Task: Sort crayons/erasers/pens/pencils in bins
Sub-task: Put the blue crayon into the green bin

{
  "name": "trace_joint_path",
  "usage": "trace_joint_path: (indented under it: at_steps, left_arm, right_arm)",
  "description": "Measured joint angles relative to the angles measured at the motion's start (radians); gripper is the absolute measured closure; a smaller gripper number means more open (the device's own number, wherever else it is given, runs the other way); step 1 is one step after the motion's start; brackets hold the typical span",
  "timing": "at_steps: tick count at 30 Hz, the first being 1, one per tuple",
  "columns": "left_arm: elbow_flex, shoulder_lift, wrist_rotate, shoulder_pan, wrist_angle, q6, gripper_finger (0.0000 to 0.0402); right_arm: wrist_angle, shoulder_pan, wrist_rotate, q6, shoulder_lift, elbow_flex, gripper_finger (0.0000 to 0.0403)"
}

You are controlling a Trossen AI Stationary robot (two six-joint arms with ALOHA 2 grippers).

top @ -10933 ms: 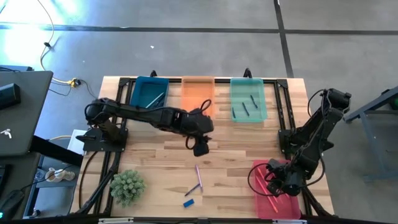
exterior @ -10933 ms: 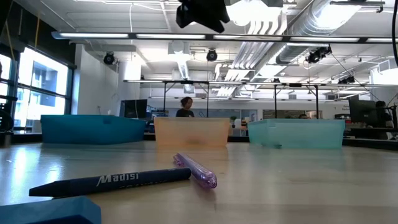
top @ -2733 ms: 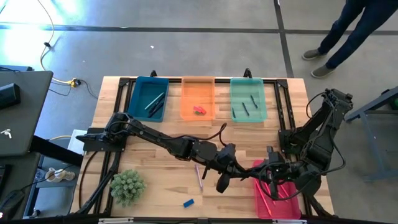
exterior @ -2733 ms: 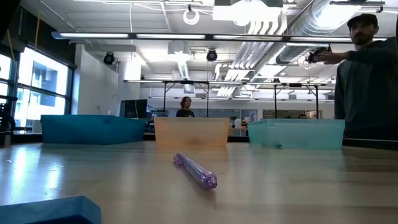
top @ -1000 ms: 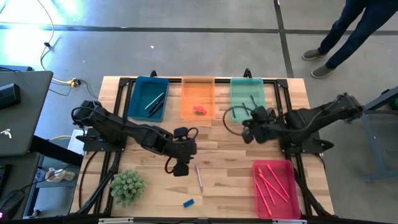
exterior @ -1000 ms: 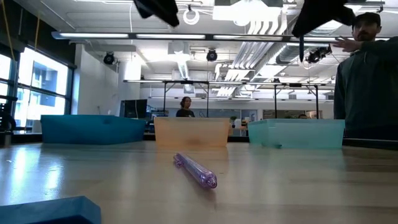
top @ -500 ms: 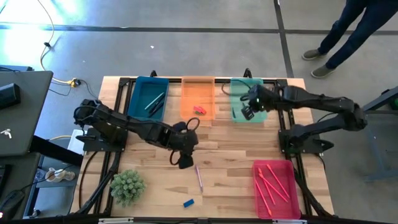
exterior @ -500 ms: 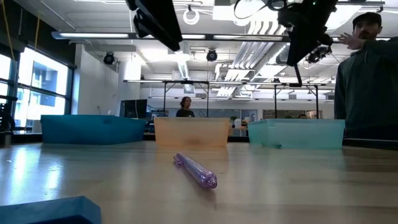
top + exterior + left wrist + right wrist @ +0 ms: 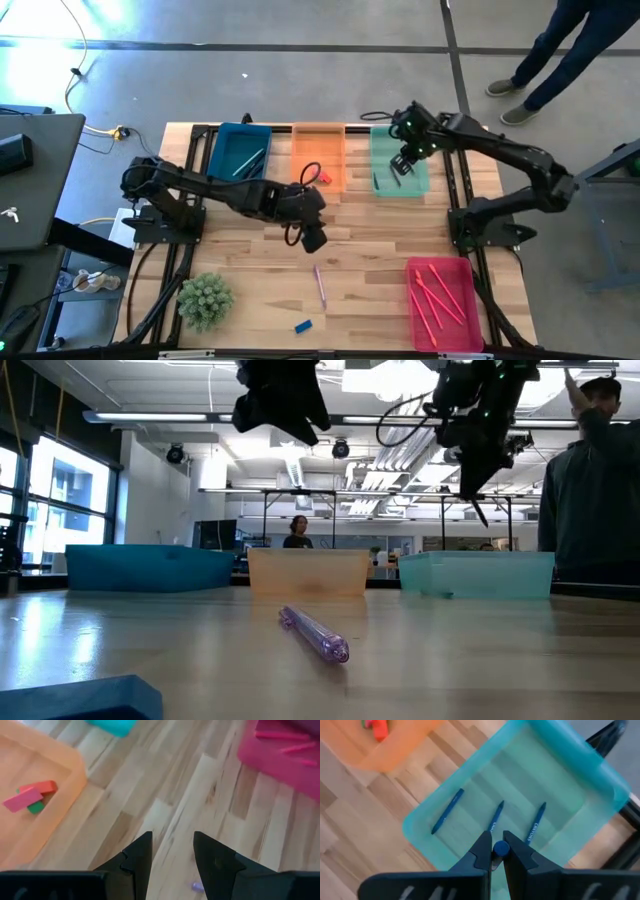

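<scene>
While the right claw [image 9: 493, 851] pinches a dark blue crayon [image 9: 500, 848] by its end above the teal bin [image 9: 560, 795], that light, stiff, brittle stick hangs below; left claw [image 9: 169, 851] hovers spread.

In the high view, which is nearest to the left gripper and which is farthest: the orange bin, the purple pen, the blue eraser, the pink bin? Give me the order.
From the left gripper:
1. Purple pen, on the bare wood just toward the front edge.
2. Orange bin, at the back edge.
3. Blue eraser, by the front edge.
4. Pink bin, front right corner.
</scene>
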Motion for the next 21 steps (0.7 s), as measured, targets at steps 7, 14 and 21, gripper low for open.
trace_joint_path:
  at_steps: [7,14,21]
  left_arm:
    - [0.000,0.000,0.000,0.019,0.048,-0.005,0.0271]
    - [0.000,0.000,-0.001,0.019,0.049,-0.019,0.0271]
    - [0.000,0.000,-0.003,0.019,0.049,-0.035,0.0271]
  right_arm:
    - [0.040,-0.077,-0.089,-0.062,0.126,0.000,0.0391]
    - [0.046,-0.123,-0.129,-0.095,0.234,0.000,0.0391]
    - [0.070,-0.172,-0.168,-0.108,0.289,0.000,0.0391]
